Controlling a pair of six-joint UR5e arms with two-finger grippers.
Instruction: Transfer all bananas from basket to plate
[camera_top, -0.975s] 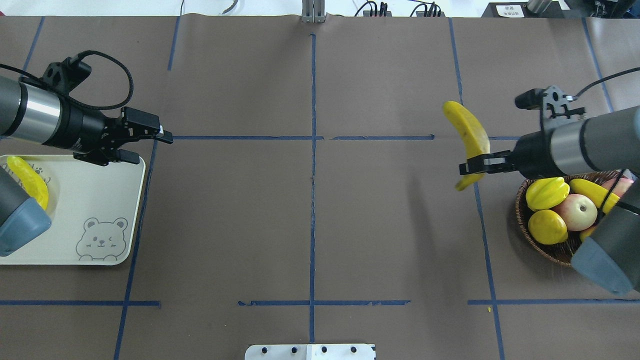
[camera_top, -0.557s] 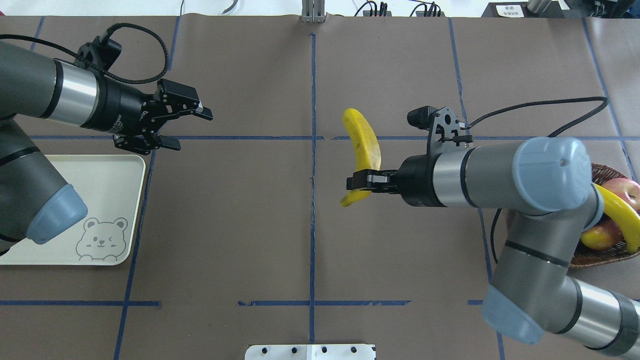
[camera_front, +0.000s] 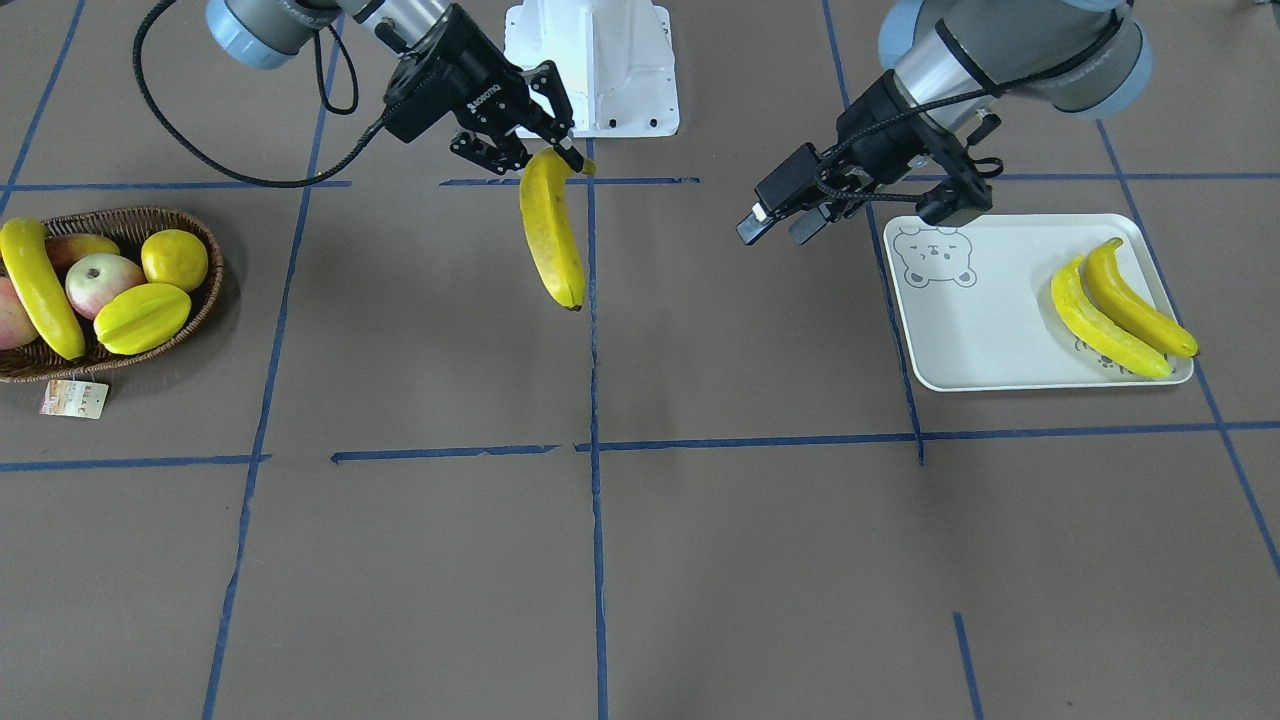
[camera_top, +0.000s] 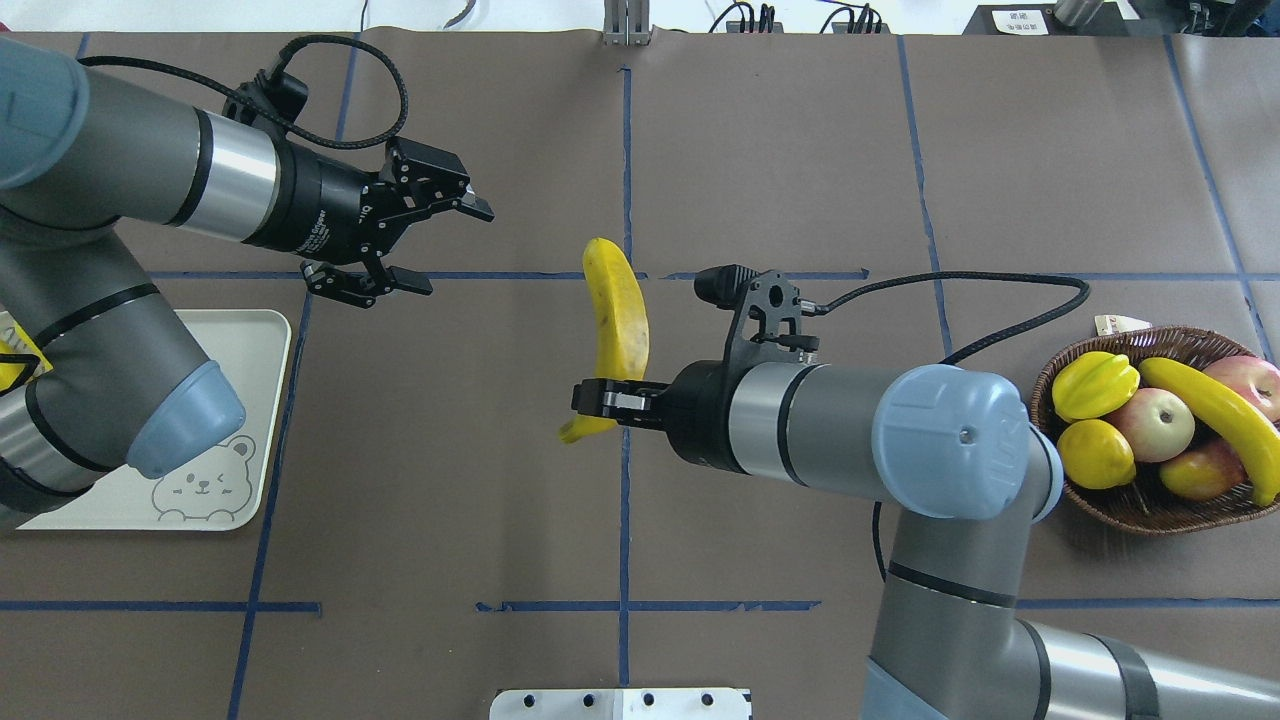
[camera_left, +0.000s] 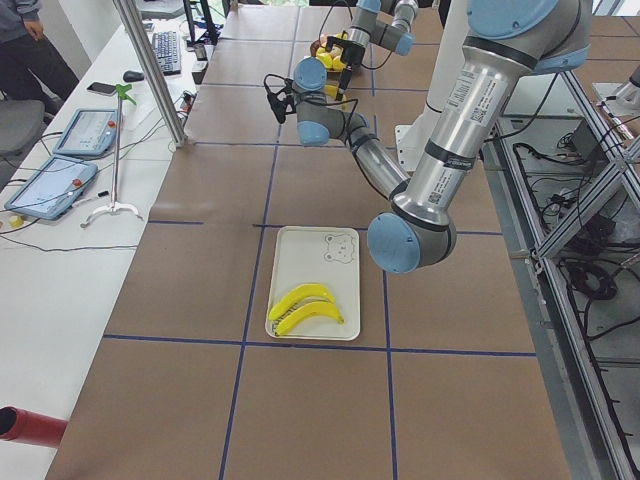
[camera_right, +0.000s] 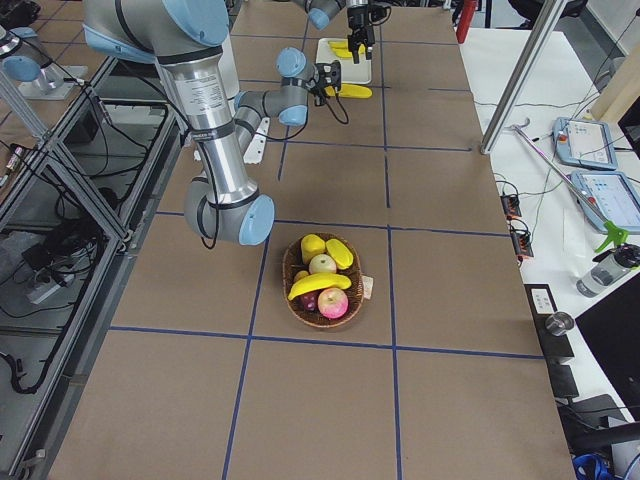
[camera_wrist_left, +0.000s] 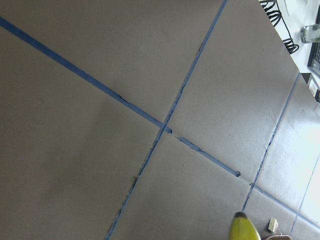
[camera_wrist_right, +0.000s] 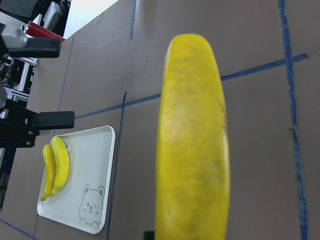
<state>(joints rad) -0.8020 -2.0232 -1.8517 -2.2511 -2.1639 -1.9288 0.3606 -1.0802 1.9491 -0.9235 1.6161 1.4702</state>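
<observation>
Both grippers have drawn toward the table's middle since the earlier overhead frame, the right one carrying its fruit across the central blue tape line and the left one reaching further out toward it. The right gripper (camera_top: 603, 397) has its jaws pinching a long curved glossy yellow banana (camera_top: 617, 310) near its lower end, holding it above the brown paper-covered table (camera_top: 780, 150) with its long part pointing away from the robot. The left gripper (camera_top: 452, 250) has its jaws spread wide with nothing between them, aimed toward the held banana yet apart from it. Beside the left arm lies the flat pale-white rectangular plate with a grey bear print (camera_front: 985, 335), with two more yellow bananas (camera_front: 1105, 325) side by side at its end away from the bear. At the table's right end sits the shallow dark-brown woven wicker basket (camera_top: 1115, 508), holding a fourth banana (camera_top: 1215, 420) across pink-red apples (camera_top: 1150, 420), beside a ridged yellow starfruit (camera_top: 1095, 385) and a round yellow fruit (camera_top: 1095, 452).
</observation>
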